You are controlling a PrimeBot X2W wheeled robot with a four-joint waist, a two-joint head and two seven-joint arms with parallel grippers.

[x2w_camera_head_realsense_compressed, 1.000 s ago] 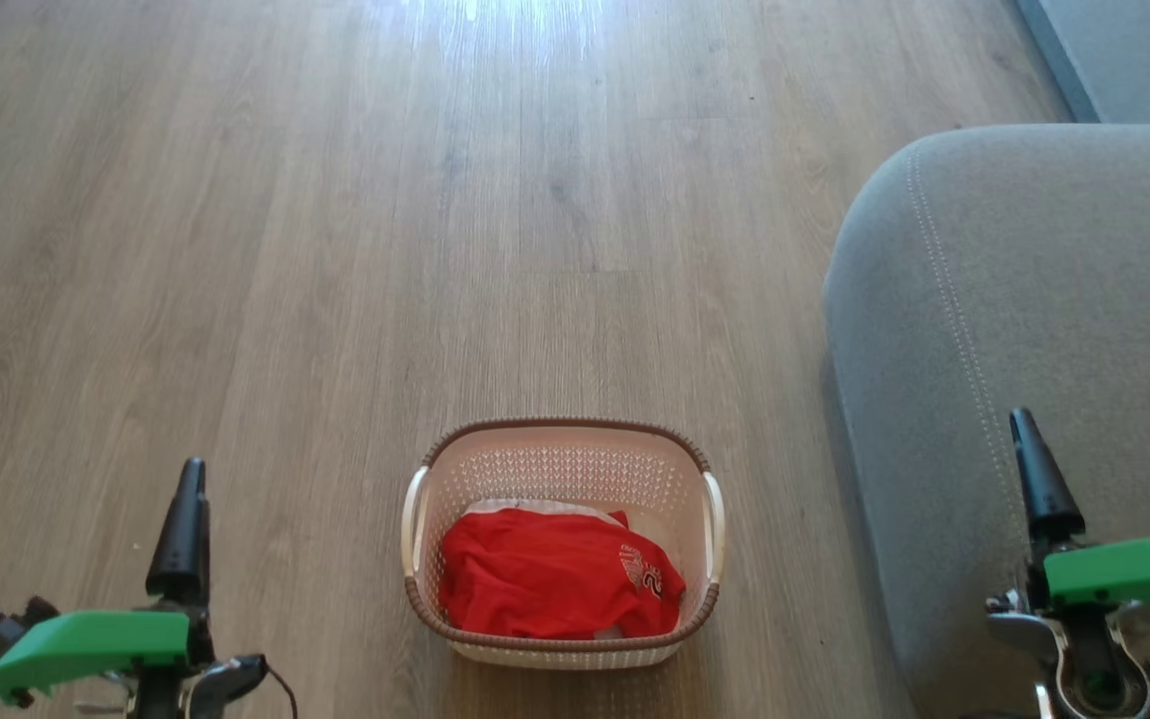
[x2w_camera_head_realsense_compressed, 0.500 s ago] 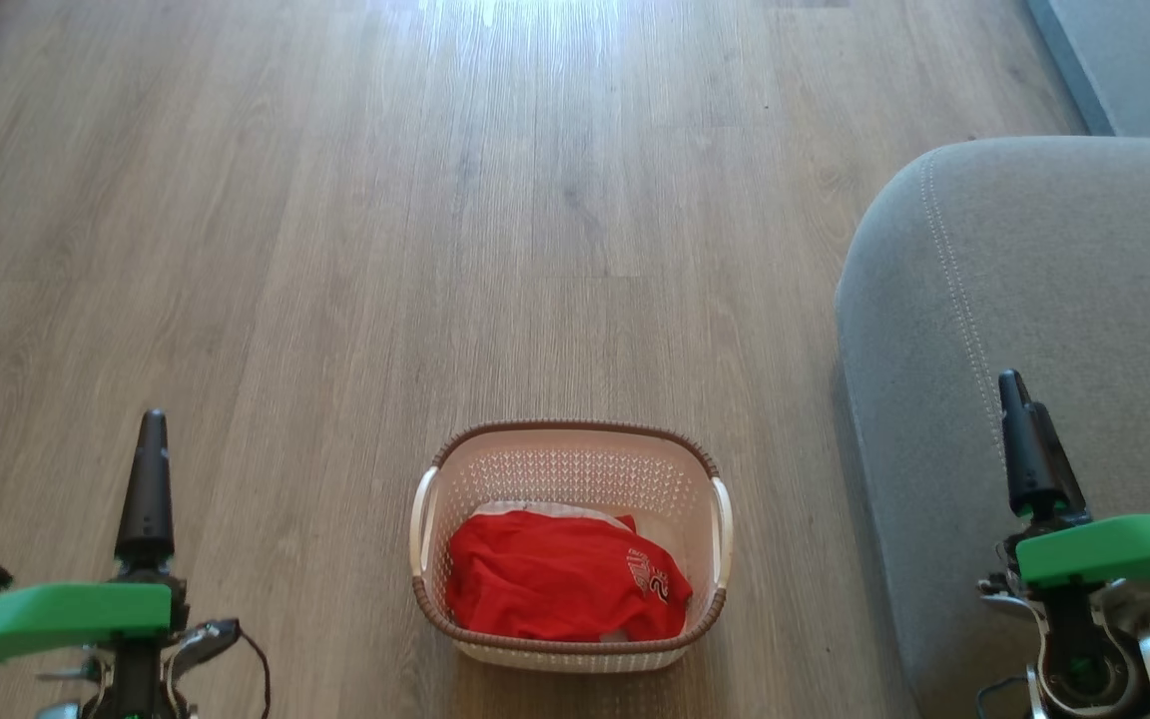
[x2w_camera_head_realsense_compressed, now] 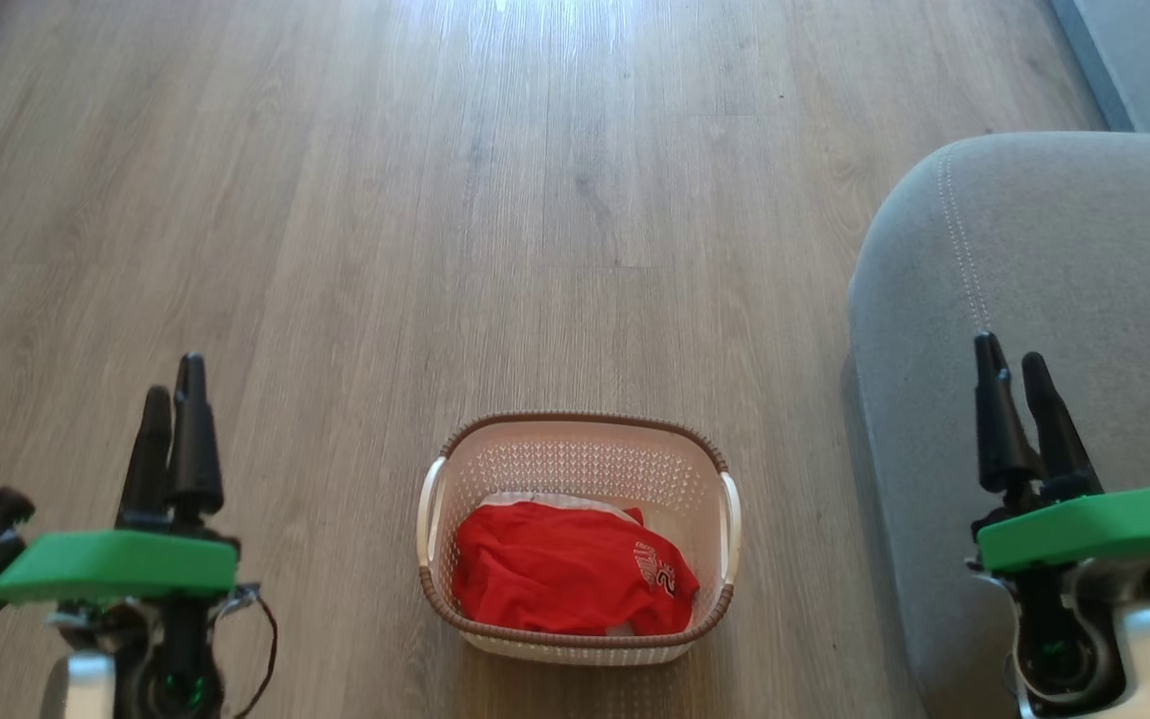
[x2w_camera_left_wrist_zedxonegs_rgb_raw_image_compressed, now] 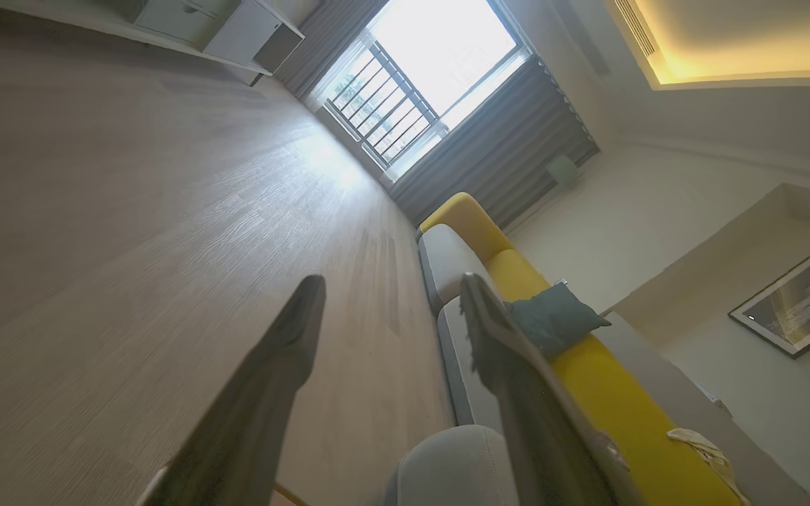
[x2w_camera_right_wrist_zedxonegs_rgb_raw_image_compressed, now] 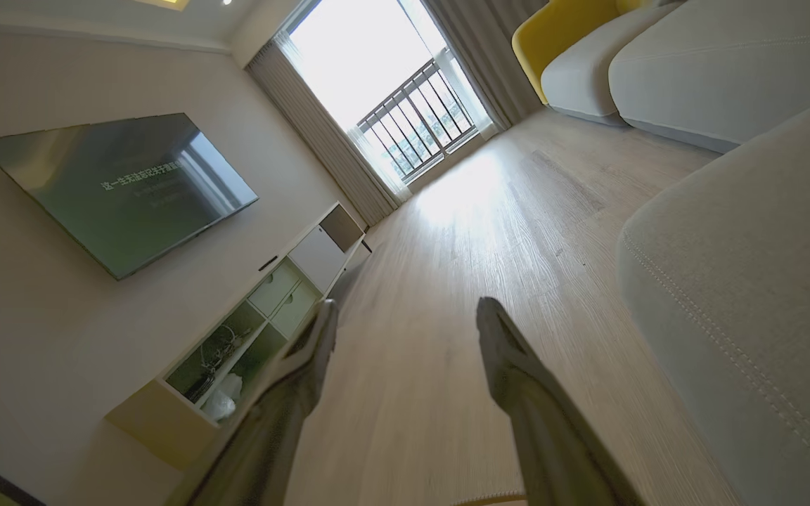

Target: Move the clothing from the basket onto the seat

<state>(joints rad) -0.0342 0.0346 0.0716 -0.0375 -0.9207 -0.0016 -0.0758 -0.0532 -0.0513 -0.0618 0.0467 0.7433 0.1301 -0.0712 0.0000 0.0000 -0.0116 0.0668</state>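
**Clothing in basket**

One grey upholstered seat (x2w_camera_head_realsense_compressed: 1064,260), cut off at right. One cream perforated plastic basket (x2w_camera_head_realsense_compressed: 585,419) on the floor near it holds bunched red fabric clothing (x2w_camera_head_realsense_compressed: 555,569); garment count unclear. Left gripper (x2w_camera_head_realsense_compressed: 174,377) and right gripper (x2w_camera_head_realsense_compressed: 1007,350) spread wide, empty.

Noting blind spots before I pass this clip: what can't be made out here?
- Head view: clothing in the basket hides most of its floor; how many garments there are cannot be told.
- Head view: the print on the clothing is too small to read.
- Head view: seat is cut off by the right and bottom edges.
- Right wrist view: writing on the TV is too small to read.
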